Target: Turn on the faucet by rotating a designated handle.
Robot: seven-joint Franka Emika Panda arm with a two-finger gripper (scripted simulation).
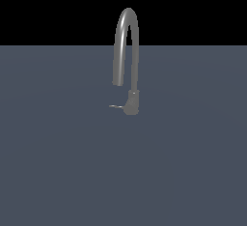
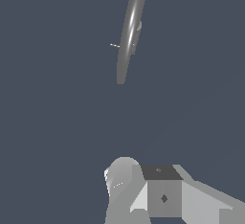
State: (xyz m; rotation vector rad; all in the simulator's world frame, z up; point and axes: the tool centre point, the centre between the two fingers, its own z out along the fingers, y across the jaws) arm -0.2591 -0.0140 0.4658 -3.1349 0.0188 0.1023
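**Currently: faucet alone on desk, gripper well clear of it**

Exterior view. Standing upright on the flat grey-blue desk (image 1: 58,172) is the faucet (image 1: 127,51), a slim grey gooseneck whose spout rises from a short thicker base, arches high and descends to an open end on the exterior view's left of the stem. The handle (image 1: 116,106), a thin short rod, projects sideways from the base toward the exterior view's left, lying roughly level and just under the spout outlet. Neither the arm nor the gripper appears in this view. Nothing touches the faucet or its handle.

Wrist view. Seen steeply from above, the faucet (image 2: 130,31) appears as a narrow, foreshortened arc with a bright highlight along the tube. The handle (image 2: 115,45) shows as a tiny pale sliver sticking out beside the arc; its detail is too small to judge. Light grey blocks of the gripper (image 2: 158,194) fill the frame's near edge, well apart from the faucet. Fingertips are not distinguishable, so whether the fingers are spread or pressed together cannot be told. Nothing is seen held.
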